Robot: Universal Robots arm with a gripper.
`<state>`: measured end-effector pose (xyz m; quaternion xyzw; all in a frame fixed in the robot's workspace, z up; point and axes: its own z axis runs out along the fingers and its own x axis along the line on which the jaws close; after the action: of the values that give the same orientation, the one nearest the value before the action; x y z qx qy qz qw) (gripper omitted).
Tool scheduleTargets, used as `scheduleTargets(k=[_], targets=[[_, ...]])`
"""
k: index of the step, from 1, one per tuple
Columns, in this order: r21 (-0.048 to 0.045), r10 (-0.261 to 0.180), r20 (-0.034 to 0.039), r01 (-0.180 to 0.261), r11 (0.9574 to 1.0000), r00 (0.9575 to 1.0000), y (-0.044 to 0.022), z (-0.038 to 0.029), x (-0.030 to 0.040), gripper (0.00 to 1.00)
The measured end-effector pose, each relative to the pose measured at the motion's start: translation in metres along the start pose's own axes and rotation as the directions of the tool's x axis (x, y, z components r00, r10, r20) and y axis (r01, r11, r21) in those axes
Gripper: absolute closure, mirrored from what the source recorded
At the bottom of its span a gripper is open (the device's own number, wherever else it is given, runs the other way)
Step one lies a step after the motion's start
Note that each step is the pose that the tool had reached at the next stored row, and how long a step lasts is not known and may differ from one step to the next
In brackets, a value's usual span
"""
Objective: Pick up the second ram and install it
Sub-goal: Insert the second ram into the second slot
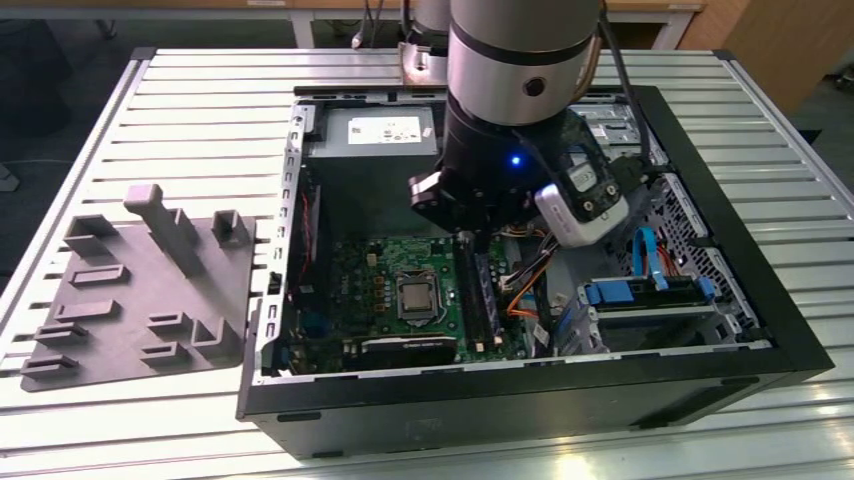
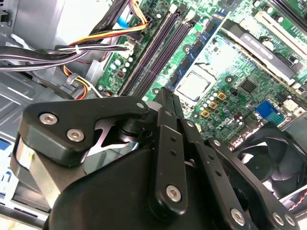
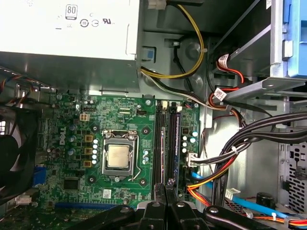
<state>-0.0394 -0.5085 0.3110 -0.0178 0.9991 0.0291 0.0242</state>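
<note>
Second ram (image 3: 164, 153) shows in the first wrist view as a thin dark strip seen edge-on, standing among the long black memory sockets (image 3: 157, 143), with one end directly under the tool (image 3: 166, 188). The tool's fingers are pressed together over that end; whether they pinch the strip's edge or only bear on it, I cannot tell. In the second wrist view the black linkage of the tool (image 2: 166, 96) narrows to the same closed tip above the sockets. Beside the sockets on the green motherboard (image 3: 72, 143) sits the processor socket (image 3: 118, 157), and on the sockets' other side run bundled cables (image 3: 240, 143). A grey power supply (image 3: 67, 28) lies beyond the board's far edge. In the exterior view the tool (image 1: 465, 232) hangs at the centre of the frame inside the open computer case (image 1: 534, 390). A grey moulded tray (image 1: 134, 310) lies at the lower left of that frame on the slatted table (image 1: 200, 90).
</note>
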Motion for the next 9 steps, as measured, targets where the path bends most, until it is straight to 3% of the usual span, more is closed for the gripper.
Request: scheduleTargets(k=[9], targets=[[0.0000,0.000,0.0000,0.000,1.0000,1.0000,-0.0001,0.0002,-0.0038,0.88]])
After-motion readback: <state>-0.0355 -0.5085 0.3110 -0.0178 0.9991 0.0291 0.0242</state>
